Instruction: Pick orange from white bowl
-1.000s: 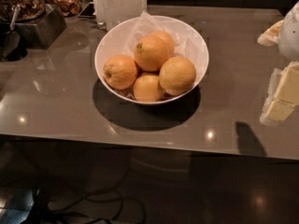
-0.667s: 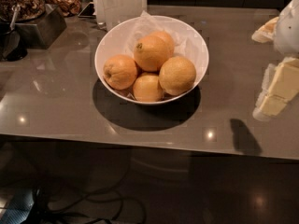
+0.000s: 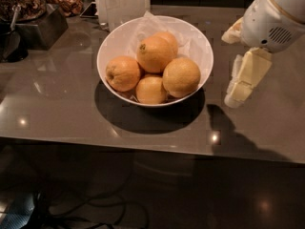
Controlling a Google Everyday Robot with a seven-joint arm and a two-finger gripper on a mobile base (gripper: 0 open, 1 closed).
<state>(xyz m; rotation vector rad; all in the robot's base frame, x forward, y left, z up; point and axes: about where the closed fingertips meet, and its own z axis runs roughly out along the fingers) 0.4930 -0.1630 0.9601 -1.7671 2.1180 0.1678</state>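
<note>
The white bowl (image 3: 200, 42), lined with white paper, stands on the grey table and holds several oranges. The orange (image 3: 181, 77), the largest and palest, with dimpled skin, lies at the bowl's right front. A deeper-orange one with a stem nub (image 3: 153, 54) sits on top of the pile. A smaller one with a dark dimple (image 3: 123, 73) lies at the left. My gripper (image 3: 236, 97) hangs at the right, pointing down just outside the bowl's right rim and above the table. It holds nothing that I can see.
A metal container (image 3: 40, 27) and a dish of brown items (image 3: 21, 1) stand at the back left. A white paper stand (image 3: 121, 1) is right behind the bowl. The table's front edge (image 3: 143, 146) runs below the bowl, with cables on the floor.
My gripper has moved left, closer to the bowl's right rim. The bowl and the oranges have not moved.
</note>
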